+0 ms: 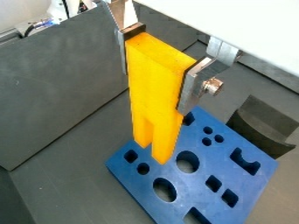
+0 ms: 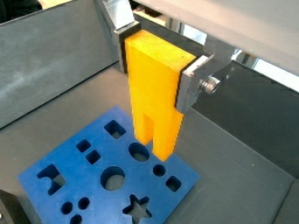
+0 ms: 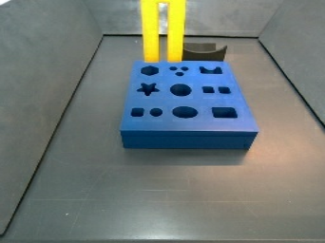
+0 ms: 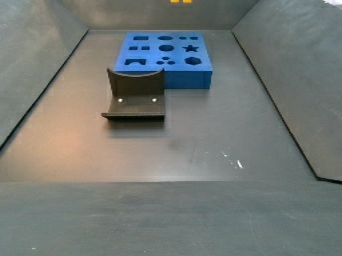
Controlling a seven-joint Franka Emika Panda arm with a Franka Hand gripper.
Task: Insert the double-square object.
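My gripper (image 1: 163, 59) is shut on the top of the double-square object (image 1: 155, 96), a tall bright yellow piece with two parallel legs, and holds it upright; both wrist views show this (image 2: 158, 61). The legs (image 2: 158, 131) hang over one edge of the blue block (image 2: 100, 175), high above its shaped holes. In a side view the yellow legs (image 3: 162, 30) come down from the top edge of the picture to the far left edge of the blue block (image 3: 184, 106); the gripper itself is out of that view. In a side view only the yellow tip (image 4: 179, 2) shows.
The dark fixture (image 4: 134, 95), a grey bracket with a curved notch, stands on the floor beside the blue block (image 4: 167, 55); it also shows behind the block (image 3: 203, 49) and in a wrist view (image 1: 267, 127). Grey walls (image 3: 64, 85) enclose the floor.
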